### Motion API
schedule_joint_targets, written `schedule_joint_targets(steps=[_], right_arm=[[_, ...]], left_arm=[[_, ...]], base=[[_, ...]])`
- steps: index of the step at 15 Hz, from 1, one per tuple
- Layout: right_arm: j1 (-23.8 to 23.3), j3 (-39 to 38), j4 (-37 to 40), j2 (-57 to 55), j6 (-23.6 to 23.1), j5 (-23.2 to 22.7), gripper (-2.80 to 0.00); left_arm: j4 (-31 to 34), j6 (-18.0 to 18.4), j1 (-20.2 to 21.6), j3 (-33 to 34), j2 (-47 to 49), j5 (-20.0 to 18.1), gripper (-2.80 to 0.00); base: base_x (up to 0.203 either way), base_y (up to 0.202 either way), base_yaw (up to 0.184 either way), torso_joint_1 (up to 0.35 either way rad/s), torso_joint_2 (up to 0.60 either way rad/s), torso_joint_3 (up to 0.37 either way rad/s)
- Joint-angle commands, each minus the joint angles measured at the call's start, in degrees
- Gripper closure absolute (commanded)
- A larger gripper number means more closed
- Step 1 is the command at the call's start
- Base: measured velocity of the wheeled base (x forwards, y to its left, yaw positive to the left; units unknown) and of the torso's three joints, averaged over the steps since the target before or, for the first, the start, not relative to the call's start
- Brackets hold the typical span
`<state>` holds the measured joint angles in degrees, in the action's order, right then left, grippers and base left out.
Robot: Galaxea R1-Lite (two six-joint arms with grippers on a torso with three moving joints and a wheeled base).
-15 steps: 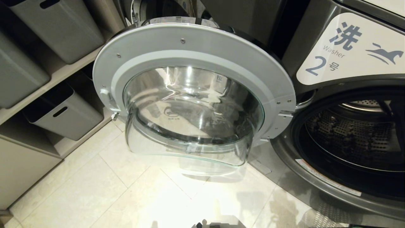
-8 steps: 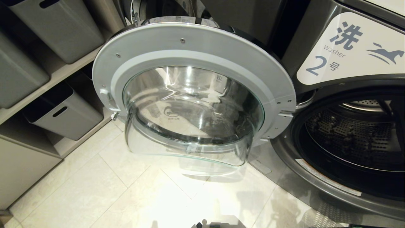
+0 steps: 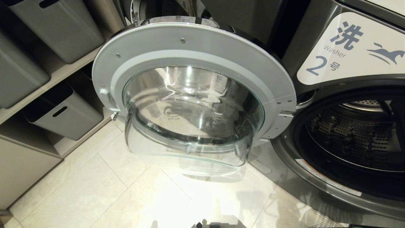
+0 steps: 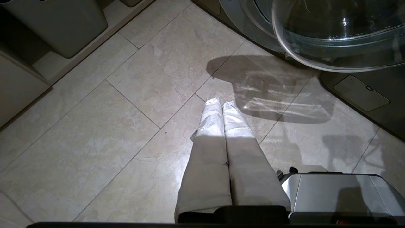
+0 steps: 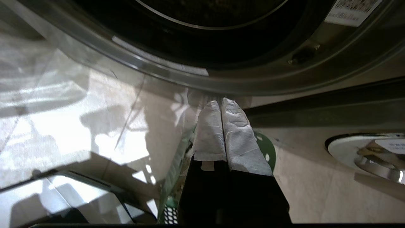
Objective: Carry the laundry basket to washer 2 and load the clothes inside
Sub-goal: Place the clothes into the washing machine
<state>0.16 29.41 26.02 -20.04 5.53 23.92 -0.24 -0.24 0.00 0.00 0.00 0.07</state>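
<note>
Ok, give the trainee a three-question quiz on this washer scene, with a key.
1. True or false: the door of washer 2 stands open.
2. Which holds clothes now: A) left pincer B) right pincer C) neither?
3. What green thing shows beside the right pincer in the right wrist view?

Key: 1 true. 2 C; both are shut and empty. 3 The laundry basket.

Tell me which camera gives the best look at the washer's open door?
The head view: the whole round door shows there, grey rim and bulging glass, swung open to the left of the drum opening. The left wrist view catches only the lower bulge of glass above the floor. The right wrist view shows the drum opening, not the door.
</note>
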Motion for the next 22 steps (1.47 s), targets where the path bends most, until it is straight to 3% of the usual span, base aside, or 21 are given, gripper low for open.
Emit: schedule_joint_targets(steps=[1, 6, 12, 16, 22], right_arm=[[0.02, -2.21, 0.54, -3.51, 0.01, 0.11, 0.0], [0.04, -9.09, 0.68, -4.46, 1.22, -4.04, 0.0], [-0.32, -14.68, 1.56, -12.88, 12.88, -12.38, 0.0], [-10.41, -15.59, -1.71, -19.71, 13.04, -17.55, 0.0], [-22.37, -15.01, -9.4, -32.17, 13.25, -19.85, 0.0]], left_arm=[[-0.1, -0.02, 0.0, 0.09, 0.0, 0.01, 0.0], [-0.03, -0.02, 0.0, 0.09, 0.01, 0.01, 0.0], [-0.02, -0.02, 0.0, 0.09, 0.0, 0.01, 0.0], [-0.03, -0.02, 0.0, 0.07, 0.09, 0.01, 0.0], [-0.02, -0.02, 0.0, 0.09, 0.0, 0.02, 0.0]], base=[[0.0, 0.0, 0.0, 0.0, 0.0, 0.0], [0.0, 0.0, 0.0, 0.0, 0.0, 0.0], [0.0, 0.0, 0.0, 0.0, 0.0, 0.0], [0.0, 0.0, 0.0, 0.0, 0.0, 0.0], [0.0, 0.0, 0.0, 0.0, 0.0, 0.0]])
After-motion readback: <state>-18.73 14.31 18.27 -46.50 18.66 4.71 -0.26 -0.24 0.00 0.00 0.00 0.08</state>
